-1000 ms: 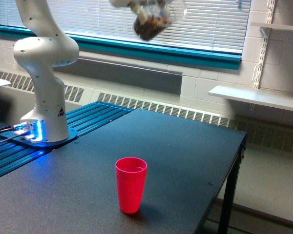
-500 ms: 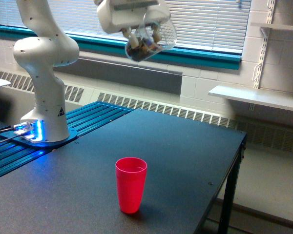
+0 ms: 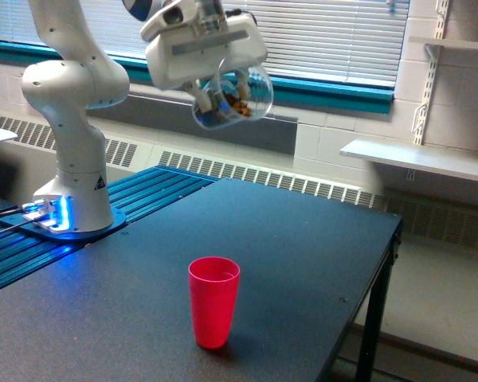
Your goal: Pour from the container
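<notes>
The arm's white base (image 3: 70, 208) is standing far below the pincer and toward the exterior view's left, on the blue ribbed plate (image 3: 103, 231) at the edge of the dark worktop (image 3: 303, 255). The pincer (image 3: 217, 94) is hanging high in the air, well above the worktop, and it is gripping the container (image 3: 237, 97), a clear rounded jar tilted over on its side with brownish bits lying inside it. The fingers are closed around the jar's near part; how tightly they are pressing cannot be told from here.

The red cup (image 3: 214, 301) is standing upright on the worktop, far below the pincer and roughly under it, open mouth up, touching nothing but the surface.

By my judgement the step in hand is bringing the jar's lip over that red cup. To do it well, the pincer should be coming down until the jar's mouth is sitting just above the cup's rim, centred over the opening, before tipping any further. From this height, loose pieces would be scattering across the worktop or knocking the light cup over.
</notes>
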### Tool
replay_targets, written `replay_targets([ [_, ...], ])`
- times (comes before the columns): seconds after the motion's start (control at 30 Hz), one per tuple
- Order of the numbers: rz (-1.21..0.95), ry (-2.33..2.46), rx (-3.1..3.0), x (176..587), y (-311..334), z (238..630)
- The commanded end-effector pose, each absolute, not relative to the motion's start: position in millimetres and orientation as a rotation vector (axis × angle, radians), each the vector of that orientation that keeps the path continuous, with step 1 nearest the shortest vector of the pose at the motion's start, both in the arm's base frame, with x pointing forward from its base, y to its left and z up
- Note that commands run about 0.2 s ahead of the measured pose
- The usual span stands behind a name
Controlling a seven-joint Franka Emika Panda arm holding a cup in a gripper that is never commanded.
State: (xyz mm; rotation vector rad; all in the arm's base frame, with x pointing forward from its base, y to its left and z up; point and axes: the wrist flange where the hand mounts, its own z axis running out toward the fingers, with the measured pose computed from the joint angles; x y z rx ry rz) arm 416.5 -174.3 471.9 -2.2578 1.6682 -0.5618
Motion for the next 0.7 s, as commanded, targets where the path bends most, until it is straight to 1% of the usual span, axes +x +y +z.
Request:
replay_targets([
  [0.03,-0.534,1.651,-2.268,413,-184,457],
  [0.7,-0.367,1.686,-2.225,404,-202,397],
])
